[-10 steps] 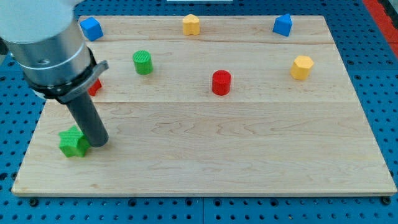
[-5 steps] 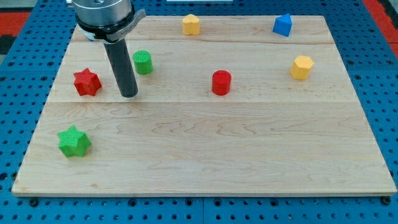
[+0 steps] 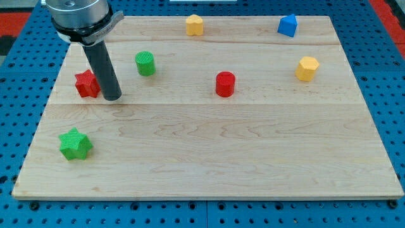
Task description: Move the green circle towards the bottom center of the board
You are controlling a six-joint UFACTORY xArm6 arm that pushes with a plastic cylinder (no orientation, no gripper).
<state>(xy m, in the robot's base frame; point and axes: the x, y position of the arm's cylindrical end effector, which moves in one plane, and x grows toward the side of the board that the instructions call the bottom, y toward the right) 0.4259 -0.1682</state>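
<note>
Silver-grey collar, straight dark rod (image 3: 104, 69).

Pale, matt, grained wooden board (image 3: 253, 145) over blue perforated metal-looking table (image 3: 392, 76); ribbed plastic green cylinder (image 3: 145, 63) and green star (image 3: 75, 144); smooth matt dark rod (image 3: 104, 73).

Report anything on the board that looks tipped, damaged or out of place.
Nothing stands out. All the blocks sit flat and intact on the wooden board. My tip is just right of the red star, close enough that I cannot tell if they touch, and down-left of the green circle.
</note>
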